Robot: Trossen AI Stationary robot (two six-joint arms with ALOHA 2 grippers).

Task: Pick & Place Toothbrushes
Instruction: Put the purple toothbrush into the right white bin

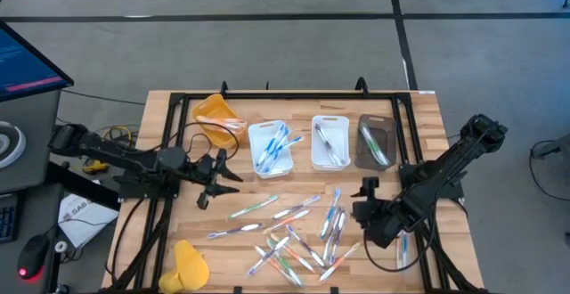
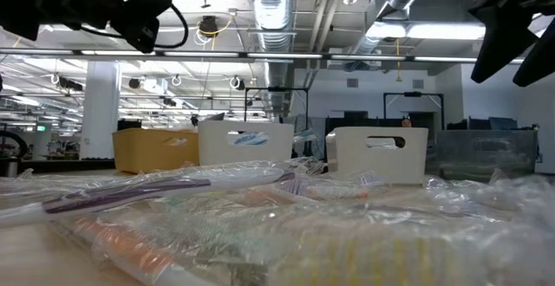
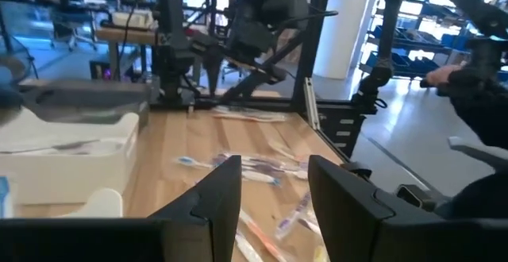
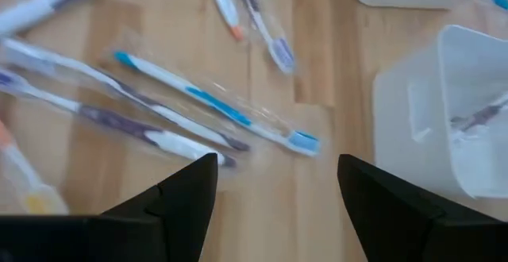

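Lying loose across the table's (image 1: 427, 107) near half, the toothbrushes (image 1: 294, 232) are scattered in clear wrappers; the right gripper (image 4: 274, 175) hovers over them near the right edge, jaws wide and empty. Farther back, the left gripper (image 1: 207, 180) hangs by the left edge, jaws parted, holding nothing, before the trays (image 1: 329, 142) along the far edge.

A light wooden bench (image 1: 427, 116) is carrying everything. Along its far edge four trays are sitting in a row: a yellow tray (image 1: 216, 114) tilting nearest the far left corner, then a white tray (image 1: 270, 147) holding blue toothbrushes, a second white tray (image 1: 330, 141), and a dark clear tray (image 1: 376, 142). Loose wrapped toothbrushes (image 1: 298, 232) are lying scattered across the middle and toward the near edge. A yellow object (image 1: 189, 264) is resting by the near left corner.
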